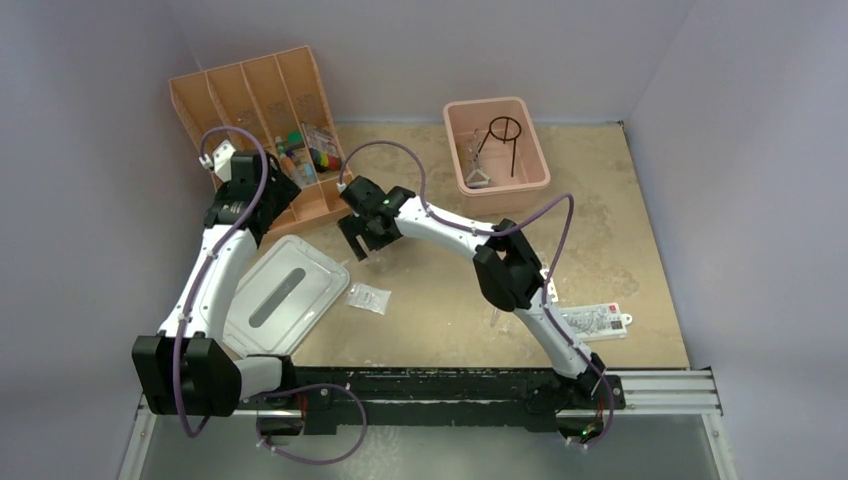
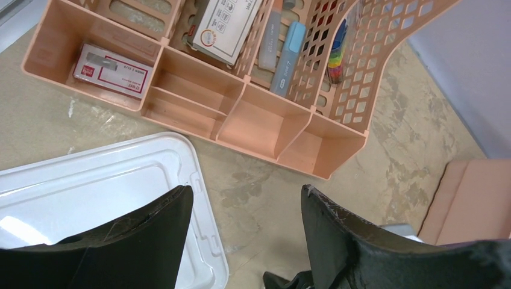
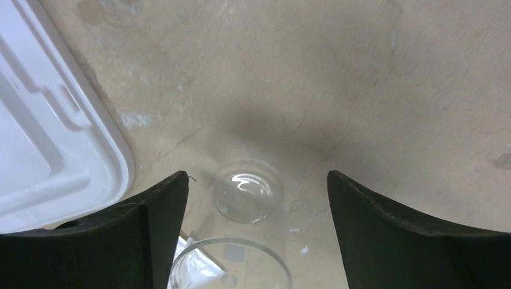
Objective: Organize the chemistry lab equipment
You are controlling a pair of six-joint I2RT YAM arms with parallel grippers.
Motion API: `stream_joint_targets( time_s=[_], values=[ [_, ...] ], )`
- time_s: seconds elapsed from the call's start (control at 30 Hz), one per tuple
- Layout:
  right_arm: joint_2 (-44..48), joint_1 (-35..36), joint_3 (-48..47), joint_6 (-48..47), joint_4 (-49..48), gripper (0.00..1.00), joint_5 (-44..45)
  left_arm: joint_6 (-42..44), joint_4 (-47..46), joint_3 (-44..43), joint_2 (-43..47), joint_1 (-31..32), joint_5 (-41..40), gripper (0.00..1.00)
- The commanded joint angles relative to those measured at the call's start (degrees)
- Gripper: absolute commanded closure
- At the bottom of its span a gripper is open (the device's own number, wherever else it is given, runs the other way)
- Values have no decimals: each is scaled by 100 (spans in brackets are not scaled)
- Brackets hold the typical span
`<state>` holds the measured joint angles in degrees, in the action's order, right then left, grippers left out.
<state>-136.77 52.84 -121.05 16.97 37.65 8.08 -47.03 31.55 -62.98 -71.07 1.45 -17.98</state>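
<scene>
Your left gripper hangs tilted downward with its jaws partly open; your right gripper looks wide open, I think.

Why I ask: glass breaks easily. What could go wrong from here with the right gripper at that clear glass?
1. The clear glass flask sits between the open fingers of the right gripper, touching neither. An off-centre close could knock it over or crack it.
2. The white lid lies close on one side, so a finger might catch its edge when lowering.
</scene>
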Motion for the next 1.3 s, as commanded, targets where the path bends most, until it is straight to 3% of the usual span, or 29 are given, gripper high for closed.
stream_joint_targets(
  time_s=[0.0,0.2,0.47,0.73,1.07,1.27],
  values=[
    [596,95,58,-127,487,18,348,-96,-389,42,-54,-38,96,35],
    [915,87,438,14,556,22,710,-141,-498,122,-97,-33,165,35],
    [999,92,489,16,668,32,311,-164,-561,154,-133,-33,189,35],
    [959,88,490,25,831,25,283,-171,-541,187,-144,-33,189,36],
    [1018,92,548,97,897,47,159,-191,-538,233,-119,-41,220,36],
    [1400,33,495,-36,777,50,425,-136,-607,208,-56,-32,338,36]
  ],
)
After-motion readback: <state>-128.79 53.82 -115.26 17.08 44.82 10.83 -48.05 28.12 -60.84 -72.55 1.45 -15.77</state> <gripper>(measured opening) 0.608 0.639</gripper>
